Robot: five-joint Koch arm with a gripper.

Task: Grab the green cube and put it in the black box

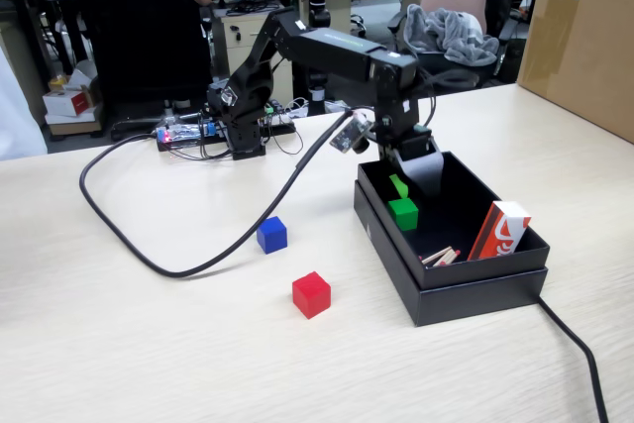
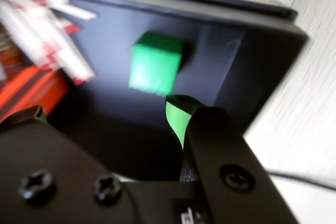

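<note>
One small, solid bright-green cube (image 1: 403, 213) lying free on the floor of the shallow matte-black cardboard box (image 1: 451, 288) on the pale wooden desk (image 1: 149, 344). Black, green-tipped tool (image 2: 105, 111) spread wide, gripping nothing, poised over the box. Seen from the wrist, cube toward 12 o'clock, clear of both tips. Likely only a lift straight out needed, task apparently done.

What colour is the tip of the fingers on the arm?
Green, on black fingers; the wrist view shows it best.
</note>
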